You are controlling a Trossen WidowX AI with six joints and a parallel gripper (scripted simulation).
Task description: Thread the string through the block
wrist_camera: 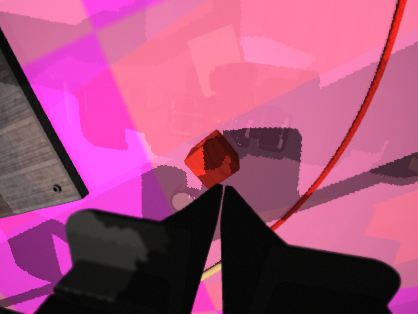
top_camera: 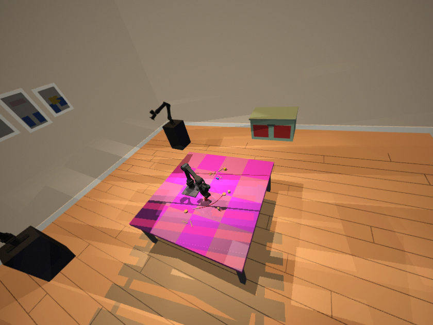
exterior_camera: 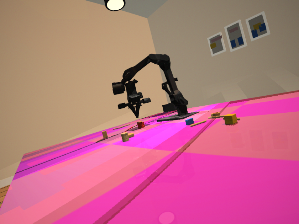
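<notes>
1. Hanging above the table, the claw is pointed downward, its fingertips brought together with nothing held.
2. A red block is seen on the table below the claw, just past the tips in the wrist view; it is not touched by them.
3. The string's stick is left lying on the table, partly hidden behind the claw's fingers in the wrist view.
4. The red string is laid in a curve around one side of the claw, from the stick to a round wooden button.
5. A small wooden block is placed off to one side of the claw; whether it is pierced by a hole cannot be told.
6. Farther from the claw, in front of and to the right of the arm's base plate in the exterior view, a blue block and a yellow block are set among loose sticks.
</notes>
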